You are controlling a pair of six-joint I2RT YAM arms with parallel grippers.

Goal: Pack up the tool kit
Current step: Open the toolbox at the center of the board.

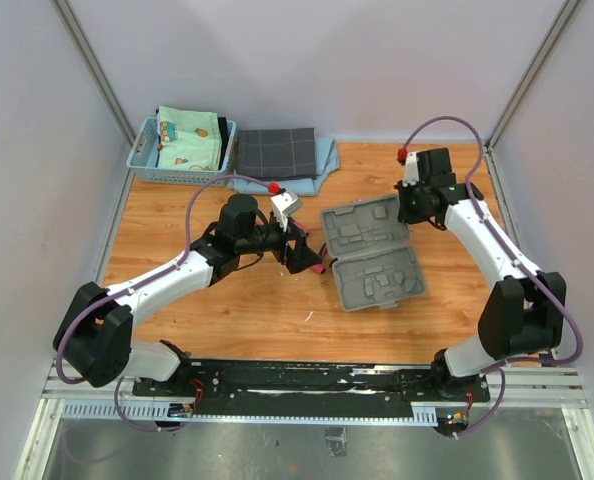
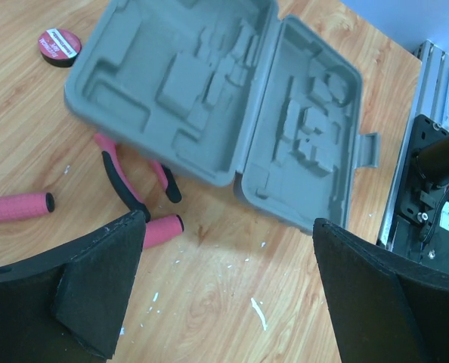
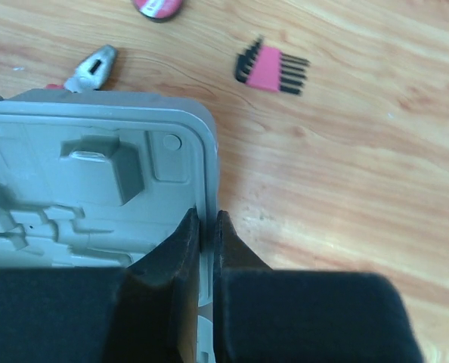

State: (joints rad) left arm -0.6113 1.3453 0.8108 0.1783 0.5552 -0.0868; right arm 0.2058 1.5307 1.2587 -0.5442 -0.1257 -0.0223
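The grey tool case [image 1: 362, 228] is held open above the middle of the table with its moulded slots empty. My right gripper [image 1: 409, 207] is shut on the case's rim [image 3: 208, 227] at its far right edge. My left gripper [image 2: 228, 295] is open and empty, high over the table just left of the case [image 2: 209, 98]. Pink-and-black pliers [image 2: 134, 181] lie partly under the case's edge. A round tape [image 2: 59, 45] and two pink handles [image 2: 17, 206] lie near them. A pink hex key set [image 3: 274, 66] lies beyond the case.
A light blue basket [image 1: 182, 150] with folded cloth stands at the back left. A dark checked cloth [image 1: 275, 153] lies beside it. White scraps [image 2: 259, 312] dot the wood. The arms' metal base rail [image 1: 317, 380] runs along the near edge.
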